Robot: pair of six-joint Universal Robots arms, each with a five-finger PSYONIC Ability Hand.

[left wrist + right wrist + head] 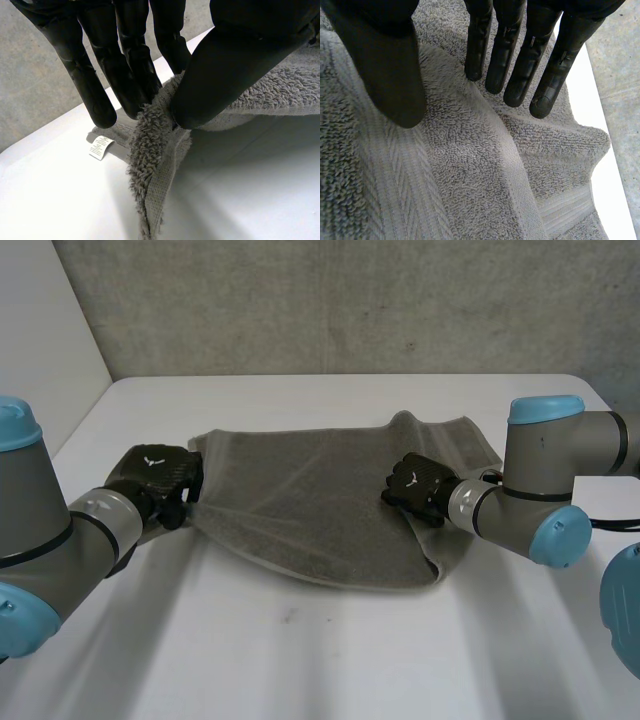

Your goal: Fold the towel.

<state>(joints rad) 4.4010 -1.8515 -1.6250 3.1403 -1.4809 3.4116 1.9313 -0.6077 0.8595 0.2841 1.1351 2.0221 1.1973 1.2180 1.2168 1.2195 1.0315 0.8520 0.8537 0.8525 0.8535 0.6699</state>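
Observation:
The grey towel (320, 505) lies rumpled across the middle of the white table (300, 660), its near edge curving toward me. My left hand (155, 478) is at the towel's left edge. In the left wrist view its thumb (220, 75) and fingers (132, 75) pinch that edge of the towel (150, 155), lifting it slightly off the table. My right hand (415, 485) rests on the towel's right part, inward from the right edge. Its fingers (515, 65) are straight, with the thumb (390, 75) held apart, and a raised ridge of towel (470, 175) runs between them.
A white care label (101, 147) hangs from the towel's underside near my left hand. A grey wall (350, 300) stands behind the table, with a pale side wall (40, 330) at the left. Bare tabletop lies in front of the towel.

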